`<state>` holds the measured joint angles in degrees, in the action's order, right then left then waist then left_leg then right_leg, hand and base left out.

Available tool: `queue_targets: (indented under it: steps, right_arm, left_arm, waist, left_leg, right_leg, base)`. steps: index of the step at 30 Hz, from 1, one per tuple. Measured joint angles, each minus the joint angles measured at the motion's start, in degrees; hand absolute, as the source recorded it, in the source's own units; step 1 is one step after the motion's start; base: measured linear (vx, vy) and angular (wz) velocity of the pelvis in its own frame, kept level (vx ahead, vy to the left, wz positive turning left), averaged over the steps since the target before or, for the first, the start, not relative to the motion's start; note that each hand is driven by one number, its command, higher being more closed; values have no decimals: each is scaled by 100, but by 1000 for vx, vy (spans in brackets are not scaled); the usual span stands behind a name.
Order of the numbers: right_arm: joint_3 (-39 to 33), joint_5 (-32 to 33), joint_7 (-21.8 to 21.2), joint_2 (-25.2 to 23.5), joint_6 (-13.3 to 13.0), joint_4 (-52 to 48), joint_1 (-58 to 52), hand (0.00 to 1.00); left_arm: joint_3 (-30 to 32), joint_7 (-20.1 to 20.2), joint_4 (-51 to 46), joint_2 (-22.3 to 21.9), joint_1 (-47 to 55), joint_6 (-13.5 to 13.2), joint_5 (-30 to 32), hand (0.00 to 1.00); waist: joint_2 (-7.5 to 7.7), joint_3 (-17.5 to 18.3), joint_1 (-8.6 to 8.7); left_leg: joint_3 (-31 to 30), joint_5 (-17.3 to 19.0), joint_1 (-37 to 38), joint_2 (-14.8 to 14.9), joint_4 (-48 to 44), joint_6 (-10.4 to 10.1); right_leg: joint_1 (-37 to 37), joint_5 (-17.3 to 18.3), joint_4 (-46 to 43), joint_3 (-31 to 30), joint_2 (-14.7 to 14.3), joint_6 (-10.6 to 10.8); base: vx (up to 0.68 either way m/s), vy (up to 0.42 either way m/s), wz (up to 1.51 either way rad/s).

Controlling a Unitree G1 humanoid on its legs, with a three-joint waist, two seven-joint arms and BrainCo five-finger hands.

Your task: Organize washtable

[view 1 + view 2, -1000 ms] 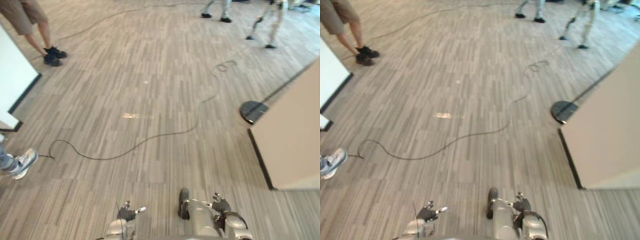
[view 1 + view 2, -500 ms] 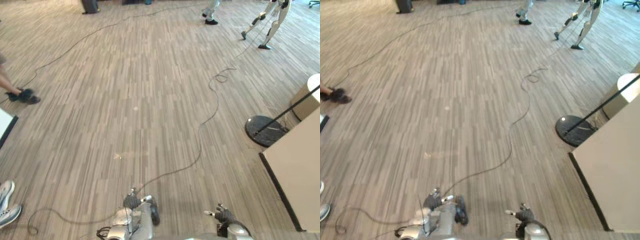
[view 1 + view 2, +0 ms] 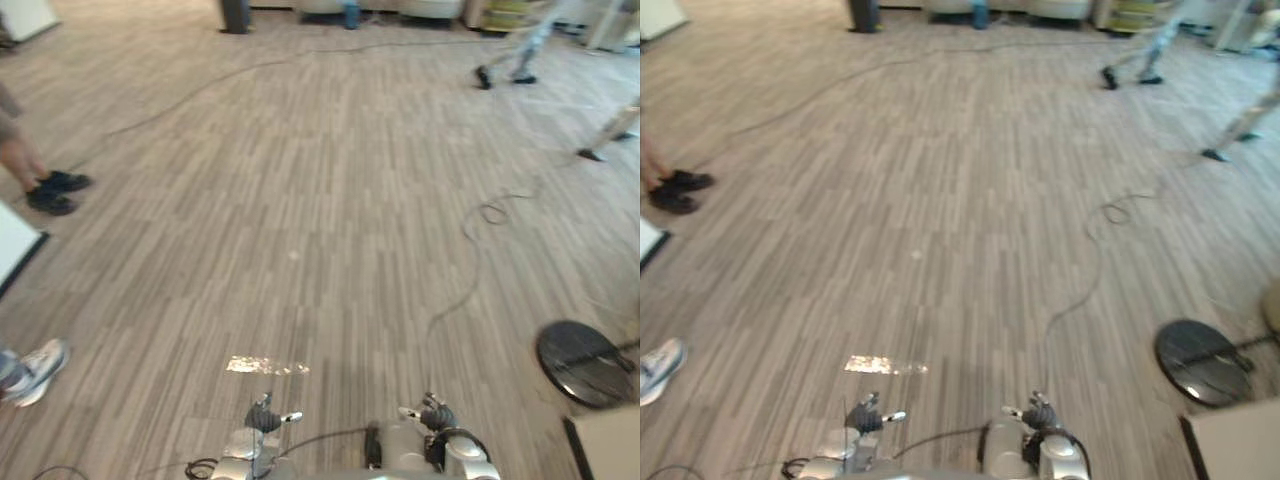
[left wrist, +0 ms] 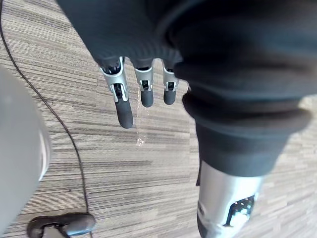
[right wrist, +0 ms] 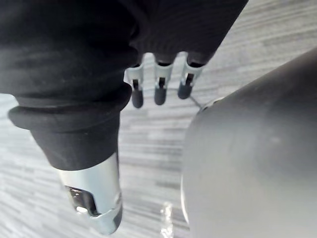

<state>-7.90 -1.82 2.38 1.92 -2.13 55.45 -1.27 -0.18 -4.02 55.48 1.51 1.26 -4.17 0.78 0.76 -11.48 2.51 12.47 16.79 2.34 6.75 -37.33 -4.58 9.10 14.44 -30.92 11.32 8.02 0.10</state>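
Left robot hand (image 4: 123, 101), right robot hand (image 5: 159, 88): fingers straight, empty, hanging over floor (image 3: 320, 200). Cannot tell where washtable stands. Risk: walking blind, robot strikes round stand base (image 3: 583, 362) or bystander's sneaker (image 3: 35, 370), topples.

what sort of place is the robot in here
Probably a big open indoor hall, maybe a lab or test space: wide plank floor, a round black stand base, and people on foot, like the dark shoes.

A sneaker (image 3: 38, 366) is being cropped well left of the left robot hand (image 3: 262, 418). Far beyond it, legs (image 3: 530, 42) are blurring.
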Motion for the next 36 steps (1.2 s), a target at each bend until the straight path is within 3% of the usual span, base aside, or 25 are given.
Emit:
queue_targets:
  steps: [1, 2, 3, 4, 5, 8, 9, 11, 12, 15, 18, 20, 21, 22, 23, 24, 26, 28, 29, 32, 33, 36]
  right_arm:
    - [-13, 17, 3, 13, 8, -103, -70, 0]
    - [-15, 25, 31, 35, 20, -271, -142, 0]
    - [-33, 42, 51, 21, 26, -263, -175, 0]
    - [-54, 73, 55, 14, 26, -237, -193, 0]
    - [-81, 114, 76, 2, 25, -101, -202, 0]
    - [-188, 133, 87, -23, 35, 2, -160, 0]
    - [-307, 134, 105, -34, 48, 63, -138, 0]
    - [-302, 126, 109, 13, 50, 122, -124, 0]
    - [-286, 125, 116, -40, 53, 170, -103, 0]
    - [-287, 115, 100, -150, 62, 229, -101, 0]
    - [-281, 112, 35, -146, 64, 264, -102, 0]
    - [-281, 120, -6, -143, 49, 237, -67, 0]
    - [-279, 122, -13, -139, 42, 217, -37, 0]
    - [-278, 123, -14, -142, 41, 214, -26, 0]
    - [-278, 125, -14, -114, 13, 202, -20, 0]
    - [-264, 123, -9, -135, 4, 209, -20, 0]
    - [-94, 108, -7, -111, 13, 249, -40, 0]
    - [-61, 72, -7, -51, 9, 266, -30, 0]
    - [-62, 68, -5, -45, 4, 221, -16, 0]
    - [-54, 11, 2, -33, 17, 276, -29, 0]
    - [-59, 11, 15, -33, 16, 277, -36, 0]
    - [-63, 5, 13, -31, 12, 284, -36, 0]
  left_arm:
    - [90, 1, -28, -37, 12, 4, 1, 0]
    - [193, -2, -140, -92, 67, 7, 2, 0]
    - [218, 3, -150, -93, 104, 19, 2, 0]
    - [216, 2, -133, -99, 105, 25, 2, 0]
    - [202, 6, -122, -109, 96, 16, 4, 0]
    - [174, 11, -84, -104, 56, 8, 6, 0]
    - [142, 8, 68, -104, -15, 11, 6, 0]
    - [60, 8, 137, -100, -35, 14, 8, 0]
    - [27, 5, 221, -10, -36, 14, 11, 0]
    - [23, 15, 398, 195, -92, 35, 19, 0]
    - [29, 17, 568, 244, -93, 57, 57, 0]
    - [26, 23, 608, 254, -61, 62, 126, 0]
    - [28, 25, 634, 267, -62, 61, 160, 0]
    - [27, 24, 635, 263, -60, 62, 158, 0]
    - [33, 23, 615, 220, -12, 63, 157, 0]
    - [46, 20, 597, 243, 14, 69, 155, 0]
    - [48, 24, 604, 328, 17, 67, 155, 0]
    - [96, 25, 627, 289, 25, 66, 153, 0]
    - [245, 39, 606, 205, 21, 93, 163, 0]
    - [501, 25, 558, 206, 57, 105, 161, 0]
    - [542, 23, 548, 201, 102, 95, 144, 0]
    - [533, 27, 575, 204, 114, 104, 156, 0]
  waist:
    - [-56, -11, -4]
    - [-148, -22, -15]
    - [-141, -20, 5]
    - [-128, -15, 8]
    - [-42, 33, 4]
    - [3, 50, 5]
    - [-39, 73, 6]
    - [-140, 111, -12]
    - [20, 179, 34]
    - [238, 249, 95]
    - [173, 237, 85]
    - [150, 230, 126]
    - [136, 221, 132]
    - [140, 221, 133]
    - [52, 186, 177]
    - [105, 192, 205]
    - [203, 242, 145]
    - [146, 277, 149]
    - [81, 236, 185]
    - [55, 207, -26]
    - [53, 215, -26]
    - [25, 254, -4]
  left_leg:
    - [115, -144, -190, 202, -516, -153]
    - [466, -250, -484, 656, -1372, -230]
    - [859, -198, -536, 990, -1637, -160]
    - [1032, -171, -548, 1106, -1593, -124]
    - [1483, -170, -566, 1195, -884, -122]
    - [1564, -204, -661, 1040, 461, -131]
    - [1310, -478, -644, 787, 1600, -51]
    - [798, -1594, -557, 493, 2178, 102]
    - [725, -1510, -454, 329, 2192, 125]
    - [859, -1316, -364, 217, 2191, 215]
    - [1235, -1079, -19, 161, 2234, 259]
    - [1463, -985, 178, 95, 2342, 296]
    - [1628, -958, 299, 55, 2424, 304]
    - [1700, -959, 386, 15, 2505, 304]
    - [1769, -942, 523, 10, 2657, 328]
    - [1814, -910, 675, -24, 2751, 356]
    - [1838, -814, 735, -135, 2727, 208]
    - [1616, -814, 629, -151, 2587, 209]
    - [1524, -783, 449, -34, 2303, 202]
    - [1043, -675, 59, 197, 1467, 140]
    - [671, -611, 42, 219, 1471, 73]
    - [592, -530, 164, 219, 1876, 87]
  right_leg:
    - [-98, 90, 3, 63, -41, -34]
    - [-335, 243, 31, 92, -132, -157]
    - [-588, 357, 98, 91, -148, -179]
    - [-716, 368, 179, 90, -142, -189]
    - [-921, 361, 465, 28, -55, -178]
    - [-1083, 319, 720, -59, 46, -108]
    - [-1137, 314, 809, -125, 75, -96]
    - [-1169, 279, 915, -285, 51, 113]
    - [-1292, 185, 1137, -458, 128, 332]
    - [-1402, 32, 1414, -689, 280, 485]
    - [-1286, -198, 1200, -1128, 297, 552]
    - [-910, -306, 546, -1388, 329, 546]
    - [-547, -498, -12, -1435, 348, 418]
    - [-408, -609, -253, -1377, 391, 358]
    - [-250, -687, -602, -1125, 491, 274]
    - [-227, -529, -650, -765, 497, 309]
    - [-264, -515, -244, -71, 500, 199]
    - [-548, -390, 365, 126, 430, 98]
    - [-650, -362, 669, 127, 329, 102]
    - [-752, -363, 1012, -104, 105, 106]
    - [-797, -366, 1124, -126, 1, 114]
    - [-757, -279, 1258, -204, -73, 260]
  base:
    - [399, -188, 23]
    - [413, -135, -2]
    - [387, -118, -8]
    - [437, -95, -21]
    - [276, -57, -19]
    - [275, 42, -18]
    - [267, 174, -26]
    - [276, 219, -36]
    - [226, 183, -31]
    - [172, 179, -25]
    - [65, 187, -68]
    - [3, 171, -72]
    - [-16, 137, -52]
    - [-24, 163, -54]
    - [-32, 102, -36]
    - [-35, 70, -27]
    - [-19, 41, -15]
    - [38, 26, 3]
    - [35, -53, 7]
    - [8, -65, -26]
    - [28, -38, -30]
    - [-13, 27, -14]
